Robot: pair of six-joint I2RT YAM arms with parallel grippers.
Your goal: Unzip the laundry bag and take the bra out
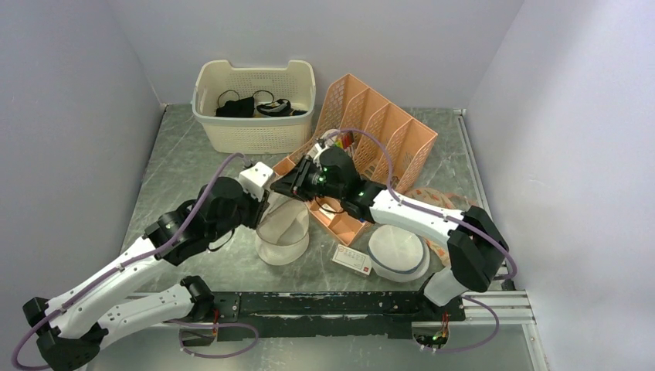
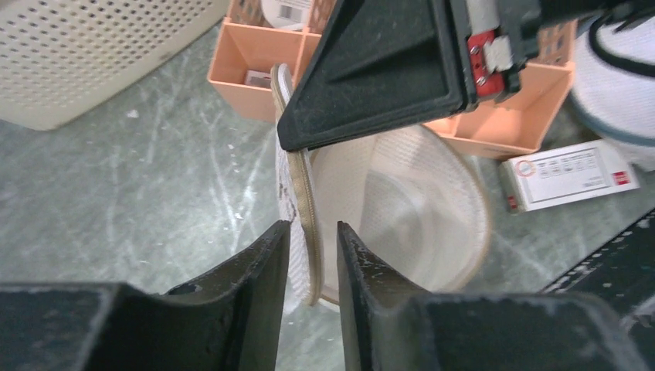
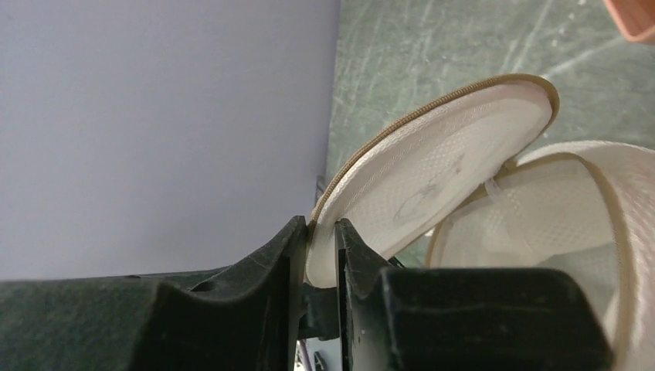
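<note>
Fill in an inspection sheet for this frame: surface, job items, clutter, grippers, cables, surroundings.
Surface: grey-green marbled table.
Job's things: laundry bag stands open, lid flap lifted; visible interior shows only mesh. Bra: not identified; dark strapped cloths lie in the cream basket.
Clutter: cream basket, orange file organiser, small white box, grey-rimmed mesh disc.
Grippers: left gripper straddles the lid flap's edge, clamping unclear; right gripper shut on the lid flap's edge.
Cables: purple cables run along both arms and loop by the bases.
Surroundings: plain pale walls on three sides.
</note>
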